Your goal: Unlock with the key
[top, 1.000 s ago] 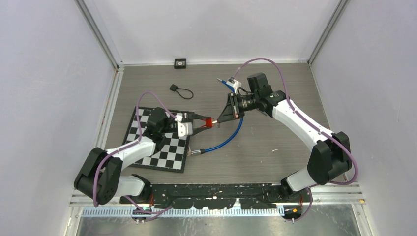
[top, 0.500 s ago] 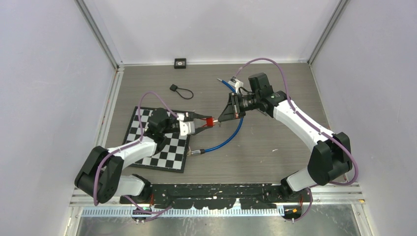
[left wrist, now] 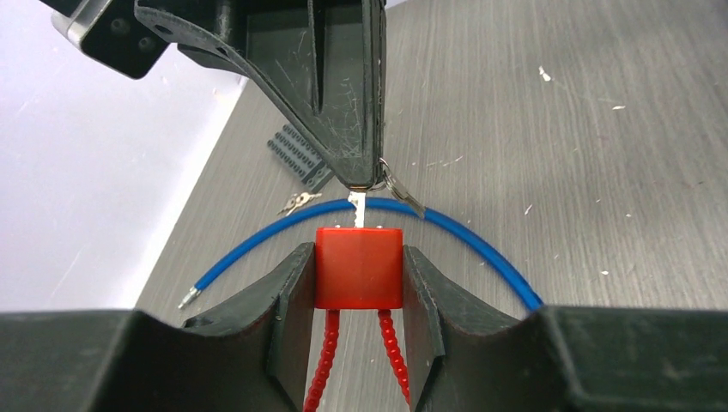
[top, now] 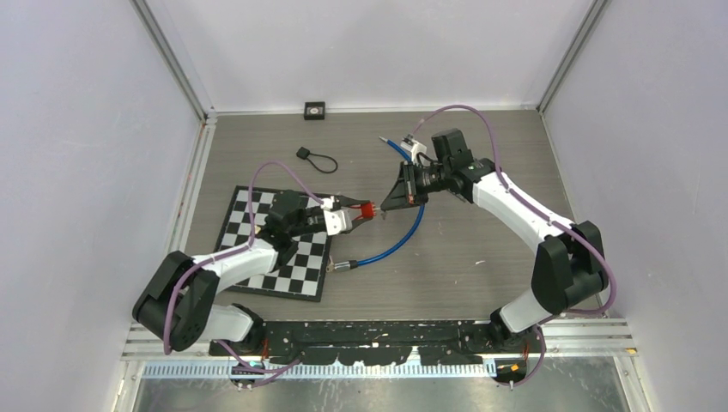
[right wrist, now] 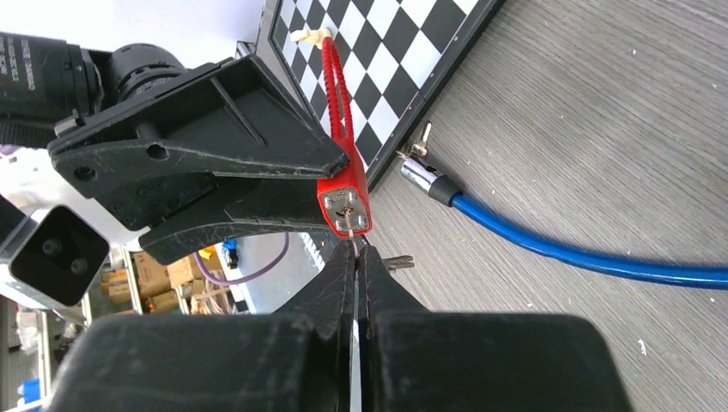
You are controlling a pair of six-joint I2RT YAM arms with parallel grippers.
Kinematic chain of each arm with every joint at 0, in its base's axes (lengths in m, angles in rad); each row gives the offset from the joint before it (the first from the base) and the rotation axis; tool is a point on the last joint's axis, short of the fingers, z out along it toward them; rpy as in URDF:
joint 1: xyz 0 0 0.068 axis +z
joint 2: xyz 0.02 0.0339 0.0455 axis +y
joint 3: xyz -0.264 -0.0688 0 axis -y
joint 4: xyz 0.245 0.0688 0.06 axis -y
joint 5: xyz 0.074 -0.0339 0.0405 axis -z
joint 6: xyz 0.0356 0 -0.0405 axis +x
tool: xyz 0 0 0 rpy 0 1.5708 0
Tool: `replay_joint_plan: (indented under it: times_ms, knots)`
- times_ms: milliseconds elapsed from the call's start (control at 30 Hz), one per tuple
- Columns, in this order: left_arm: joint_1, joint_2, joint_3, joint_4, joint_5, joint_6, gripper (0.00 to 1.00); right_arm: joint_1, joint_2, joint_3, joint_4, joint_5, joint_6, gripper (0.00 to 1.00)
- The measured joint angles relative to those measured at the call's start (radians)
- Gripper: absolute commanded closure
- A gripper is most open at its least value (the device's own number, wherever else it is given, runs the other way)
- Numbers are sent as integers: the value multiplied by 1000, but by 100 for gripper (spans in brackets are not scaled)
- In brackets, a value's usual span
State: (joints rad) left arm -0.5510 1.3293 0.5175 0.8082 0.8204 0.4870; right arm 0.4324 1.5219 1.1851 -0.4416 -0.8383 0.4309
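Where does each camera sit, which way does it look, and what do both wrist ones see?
Top external: above and behind the arms, looking down at the table; both arms show, left gripper facing right gripper.
Left wrist: on the left wrist, looking along its fingers, clamped on the red lock, toward the right gripper.
Right wrist: on the right wrist, looking past its shut fingers and the key toward the left gripper.
Shared: lock, key, blue cable.
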Motion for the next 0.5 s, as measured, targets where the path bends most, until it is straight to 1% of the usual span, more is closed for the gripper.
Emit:
replay_joint_plan:
  times_ms: [233, 500]
  knots:
    - [-4, 12, -11, -17, -65, 23, 100, -5, 56, -8, 49, -8, 63, 100]
    - [-5, 13, -19, -13, -89, 23, 100, -8, 66, -55, 135, -39, 138, 100]
